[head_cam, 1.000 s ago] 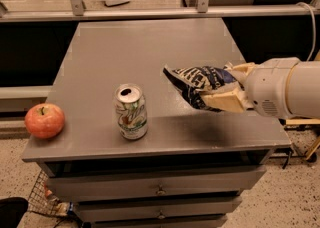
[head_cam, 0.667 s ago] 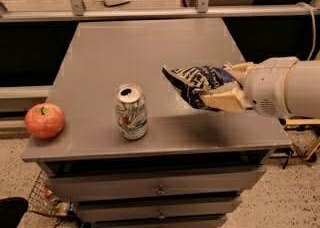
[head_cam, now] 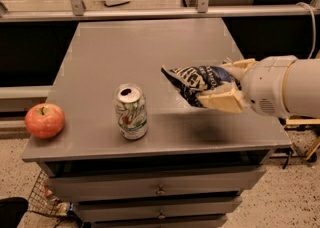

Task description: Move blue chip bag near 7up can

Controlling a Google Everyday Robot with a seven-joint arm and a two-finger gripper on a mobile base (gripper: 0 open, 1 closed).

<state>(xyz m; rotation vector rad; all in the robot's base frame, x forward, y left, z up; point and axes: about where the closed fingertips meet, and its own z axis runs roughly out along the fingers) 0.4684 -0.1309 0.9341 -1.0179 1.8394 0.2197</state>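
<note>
The blue chip bag (head_cam: 196,80) is a crumpled dark blue foil bag with white lettering, held above the right part of the grey table (head_cam: 150,47). My gripper (head_cam: 226,85) comes in from the right on a thick white arm and is opening around the bag, one tan finger (head_cam: 222,101) below it and one above. The 7up can (head_cam: 131,111) stands upright near the table's front edge, left of the bag with a gap between them. Its silver top shows the open pull-tab hole.
A red apple (head_cam: 45,120) sits at the table's front left corner. The table has drawers (head_cam: 160,190) below. A metal rail (head_cam: 150,12) and glass run behind the table. A wire basket (head_cam: 47,199) lies on the floor at lower left.
The bag and gripper have shifted very slightly left toward the can. The can and apple have not moved.
</note>
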